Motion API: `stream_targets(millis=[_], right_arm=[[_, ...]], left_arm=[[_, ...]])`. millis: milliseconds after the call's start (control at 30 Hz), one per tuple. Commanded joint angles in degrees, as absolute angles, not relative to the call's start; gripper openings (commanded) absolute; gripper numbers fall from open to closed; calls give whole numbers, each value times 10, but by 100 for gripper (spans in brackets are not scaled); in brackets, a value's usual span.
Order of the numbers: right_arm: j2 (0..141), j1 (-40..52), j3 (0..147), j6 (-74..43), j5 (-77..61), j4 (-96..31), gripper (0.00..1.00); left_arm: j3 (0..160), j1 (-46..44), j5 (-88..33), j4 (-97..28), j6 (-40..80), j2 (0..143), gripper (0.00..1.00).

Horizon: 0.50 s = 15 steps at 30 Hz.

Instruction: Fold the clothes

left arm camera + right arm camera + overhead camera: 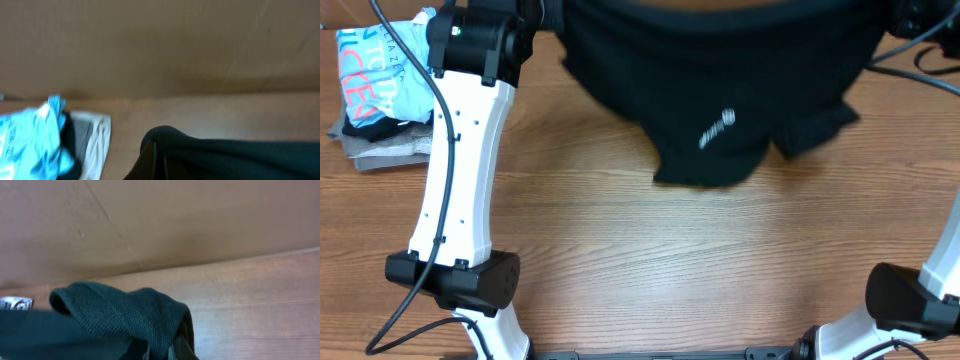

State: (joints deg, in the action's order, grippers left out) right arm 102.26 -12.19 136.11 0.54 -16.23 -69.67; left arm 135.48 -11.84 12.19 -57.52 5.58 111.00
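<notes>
- Currently the left gripper [151, 152] is pinched tight on a bunched edge of the black garment [235, 160]; its fingers are mostly buried in cloth.
- Right gripper [175, 347] is also pressed together on a thick rolled fold of the garment. A small white tag [15, 302] shows at the far left of the right wrist view.
- Overhead: both grippers sit past the top edge. The garment spans the far centre of the table [620, 250], between the left arm [460, 200] and the right arm [920, 295].
- White logo [717, 128] faces up on the garment's lower lobe. Can't tell whether that lobe touches the wood.
- Light blue shirt [380, 75] lies on grey folded garments [380, 150] at the far-left corner, apart from the black garment.
</notes>
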Motion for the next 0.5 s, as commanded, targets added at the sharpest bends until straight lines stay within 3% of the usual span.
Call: stream_targets(millis=[0,100,467], right_arm=[[1000,-119,1382,9,-155,-671,4],[998,-119,1385,14,-156,-690,4],[1022,-59,1269,15,-156,-889,4]], left_arm=[[1381,-112,130,-532,52,1096,4],[1387,-113,130,-559,51,1096,4],[1378,-102,130,-876,54,1200,6]])
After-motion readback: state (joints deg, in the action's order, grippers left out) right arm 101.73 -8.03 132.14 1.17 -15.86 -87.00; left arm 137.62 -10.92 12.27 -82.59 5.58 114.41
